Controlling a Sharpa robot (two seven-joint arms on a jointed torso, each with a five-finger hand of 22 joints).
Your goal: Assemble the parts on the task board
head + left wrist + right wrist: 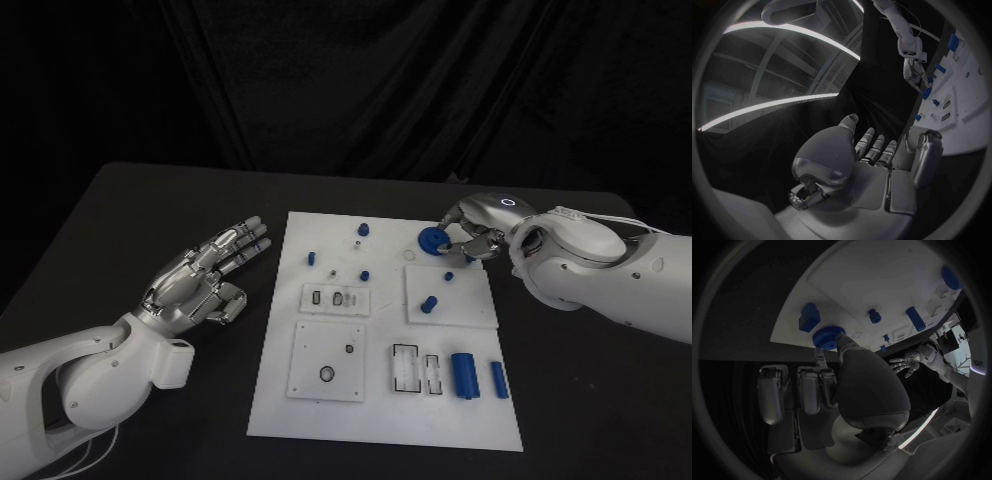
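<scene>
Blue gear (430,241) pinched in right robot hand (476,232) at task board (382,400) far edge; left robot hand (205,275) spread, empty; next likely seating gear, needing alignment.

Black tabletop (130,215) carrying one item directly: white task board (378,415), lying flat at the centre, long side running away from the robot. Board sitting well inside the tabletop edges, dark surface showing on both sides and beyond its far end.
</scene>
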